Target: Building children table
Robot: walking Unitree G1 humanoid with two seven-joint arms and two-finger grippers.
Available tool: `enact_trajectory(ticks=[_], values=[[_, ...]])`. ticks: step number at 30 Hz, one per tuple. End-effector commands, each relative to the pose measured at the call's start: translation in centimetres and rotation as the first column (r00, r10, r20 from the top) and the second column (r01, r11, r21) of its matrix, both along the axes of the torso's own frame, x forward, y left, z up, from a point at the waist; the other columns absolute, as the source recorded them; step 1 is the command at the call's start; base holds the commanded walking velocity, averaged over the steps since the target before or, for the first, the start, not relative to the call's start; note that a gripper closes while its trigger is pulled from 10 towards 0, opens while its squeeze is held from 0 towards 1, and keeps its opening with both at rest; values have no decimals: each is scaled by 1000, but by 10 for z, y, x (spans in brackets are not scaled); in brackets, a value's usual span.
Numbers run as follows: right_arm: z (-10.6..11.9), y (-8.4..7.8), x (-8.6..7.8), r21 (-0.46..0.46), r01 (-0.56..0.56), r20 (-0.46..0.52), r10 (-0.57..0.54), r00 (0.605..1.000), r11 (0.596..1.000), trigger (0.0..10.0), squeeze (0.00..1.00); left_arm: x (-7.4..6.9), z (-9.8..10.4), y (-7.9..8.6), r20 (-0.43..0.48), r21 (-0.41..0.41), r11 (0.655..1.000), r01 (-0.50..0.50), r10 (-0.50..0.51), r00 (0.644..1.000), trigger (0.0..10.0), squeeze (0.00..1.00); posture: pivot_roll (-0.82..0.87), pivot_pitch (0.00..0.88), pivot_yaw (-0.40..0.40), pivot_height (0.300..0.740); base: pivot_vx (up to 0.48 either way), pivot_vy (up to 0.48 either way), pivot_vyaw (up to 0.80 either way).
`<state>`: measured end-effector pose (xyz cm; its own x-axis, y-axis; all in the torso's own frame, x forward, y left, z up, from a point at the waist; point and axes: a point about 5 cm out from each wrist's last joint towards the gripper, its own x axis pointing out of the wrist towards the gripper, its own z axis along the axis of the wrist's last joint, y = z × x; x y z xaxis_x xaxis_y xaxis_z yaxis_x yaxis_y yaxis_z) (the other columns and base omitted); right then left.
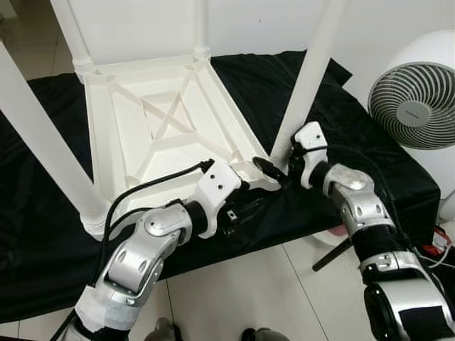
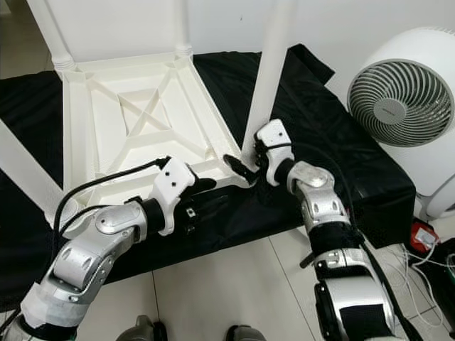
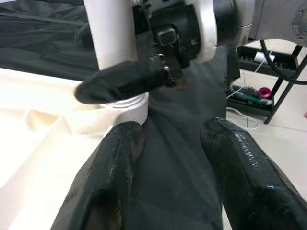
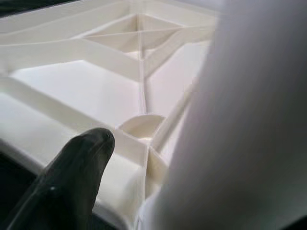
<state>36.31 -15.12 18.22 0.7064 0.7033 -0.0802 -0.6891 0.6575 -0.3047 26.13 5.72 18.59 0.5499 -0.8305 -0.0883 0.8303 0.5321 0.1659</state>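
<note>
Right pincer [image 1: 279,168] at the foot of the near-right leg [image 1: 313,68], one black finger [image 3: 122,82] laid across the leg just above its threaded collar; the other finger is hidden behind the leg, so whether it clamps the leg cannot be told. Left pincer [image 1: 245,210] held open, its two fingers [image 3: 110,177] spread over the black cloth [image 1: 298,85] just beside the same corner, gripping nothing.

Step in hand, as judged: seating this leg in its corner socket. To do it well, the leg should be kept square to the tabletop while it is turned, and the left pincer should press the corner rim down so the frame does not swivel on the cloth.

The children's table [image 1: 163,121] is white moulded plastic, lying upside down on the cloth-covered surface, its underside showing crossed stiffening ribs; round legs stand up from its corners. A white fan [image 1: 416,99] stands well apart at the right.
</note>
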Motion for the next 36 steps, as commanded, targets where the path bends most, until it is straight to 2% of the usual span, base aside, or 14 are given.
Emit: enact_trajectory(ticks=[1, 4, 5, 6, 7, 9, 10, 20, 21, 22, 26, 29, 31, 36], values=[[-3, -2, 1, -20, -8, -19, 7, 1000, 1000, 10000, 0, -1, -3, -1, -17, 8, 1000, 11, -11, 1000, 10000, 0, -47, 96, 11, 740, 0, 0, 0], [-7, -5, 8, -70, -37, -66, 33, 997, 997, 10000, 0, -5, -7, -1, -38, 23, 999, 25, -24, 999, 10000, 0, -47, 96, 11, 740, 0, 0, 0], [-10, -6, 9, -99, -58, -88, 50, 995, 993, 4549, 0, -6, -8, -1, -44, 28, 999, 30, -28, 999, 10000, 0, -27, 105, 10, 740, 0, 0, 0], [-10, -6, 9, -99, -58, -88, 50, 995, 993, 4549, 0, -6, -8, -1, -44, 28, 999, 30, -28, 999, 10000, 0, -27, 105, 10, 740, 0, 0, 0], [-12, -8, 10, -118, -73, -106, 61, 992, 990, 1882, 0, -8, -9, -1, -47, 31, 999, 32, -30, 998, 10000, 0, -27, 105, 10, 740, 0, 0, 0], [-13, -9, 10, -127, -80, -115, 66, 991, 989, 1882, 0, -8, -9, -1, -48, 32, 999, 32, -31, 998, 10000, 0, -27, 105, 10, 740, 0, 0, 0], [-13, -11, 10, -131, -98, -123, 82, 989, 986, 0, 0, -8, -8, -1, -47, 33, 999, 30, -29, 998, 10000, 0, -27, 105, 10, 740, 0, 0, 0], [-12, -24, 11, -132, -72, -120, 56, 991, 989, 0, 0, -7, -9, 0, -48, 34, 999, 26, -24, 999, 10000, 0, -29, 107, 10, 740, 0, 0, 0], [-12, -26, 12, -126, -53, -111, 39, 993, 991, 8824, 0, -7, -8, -1, -47, 35, 999, 27, -25, 999, 10000, 0, -29, 107, 10, 740, 0, 0, 0], [-12, -28, 13, -113, -11, -106, -1, 994, 994, 10000, 0, -7, -8, -1, -45, 35, 999, 28, -26, 999, 10000, 0, -34, 106, 10, 740, 0, 0, 0], [-12, -37, 17, -61, 138, -84, -143, 986, 989, 10000, 0, -7, -8, -1, -43, 38, 999, 29, -28, 999, 10000, 0, -34, 106, 10, 740, 0, 0, 0], [-13, -38, 18, -34, 186, -82, -188, 979, 982, 10000, 0, -7, -8, -1, -40, 40, 999, 28, -26, 999, 10000, 0, -34, 106, 10, 740, 0, 0, 0], [-17, -32, 19, 68, 330, -93, -324, 942, 941, 10000, 0, -4, -8, 2, -29, 51, 999, 17, -15, 999, 10000, 0, -44, 110, 9, 740, 0, 0, 0], [-21, -17, 16, 155, 426, -98, -415, 905, 891, 10000, 0, -1, -7, 7, -18, 63, 998, 9, -7, 1000, 10000, 0, -47, 110, 13, 740, 0, 0, 0]])
